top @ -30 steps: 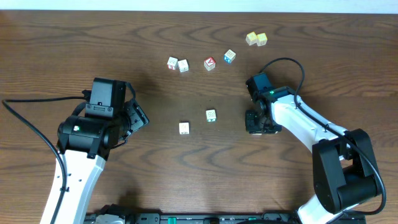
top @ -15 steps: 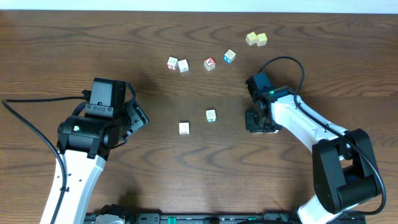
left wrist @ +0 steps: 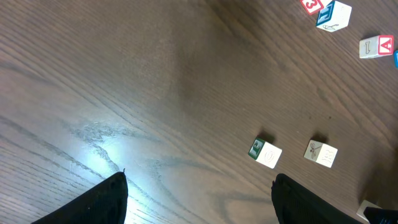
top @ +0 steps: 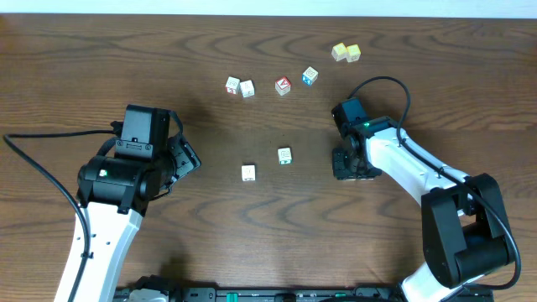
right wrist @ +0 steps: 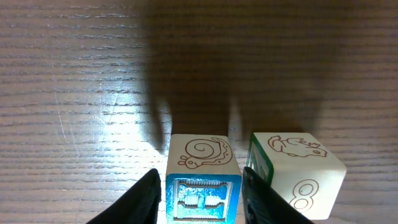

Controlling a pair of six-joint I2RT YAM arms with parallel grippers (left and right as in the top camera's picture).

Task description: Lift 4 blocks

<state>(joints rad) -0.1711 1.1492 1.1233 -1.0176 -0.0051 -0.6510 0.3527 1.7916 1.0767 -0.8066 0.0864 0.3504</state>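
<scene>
Two YAM arms work over a dark wooden table (top: 67, 67): the left arm (top: 109, 193) by the left edge, the right arm (top: 419, 180) reaching in from the near right corner. The left gripper (top: 185, 157) hangs with its dark fingertips (left wrist: 109, 199) spread wide over bare wood, holding nothing. The right gripper (top: 348, 164) is down at the tabletop, right of the middle. From overhead it hides what lies beneath it. Its own wrist camera shows its fingers (right wrist: 144, 200) standing close on either side of a blue-faced snail block (right wrist: 202, 177), with a number-eight block (right wrist: 298, 174) just outside one finger. Whether the jaws press the snail block I cannot tell. Overhead, a green-marked cream block (top: 284, 155) and a plainer cream block (top: 248, 172) lie apart near the table's middle; the left wrist view shows both as well. Toward the far edge sit a red-faced cube (top: 283, 85), three pale cubes beside it, and two yellow cubes (top: 346, 52) touching.
</scene>
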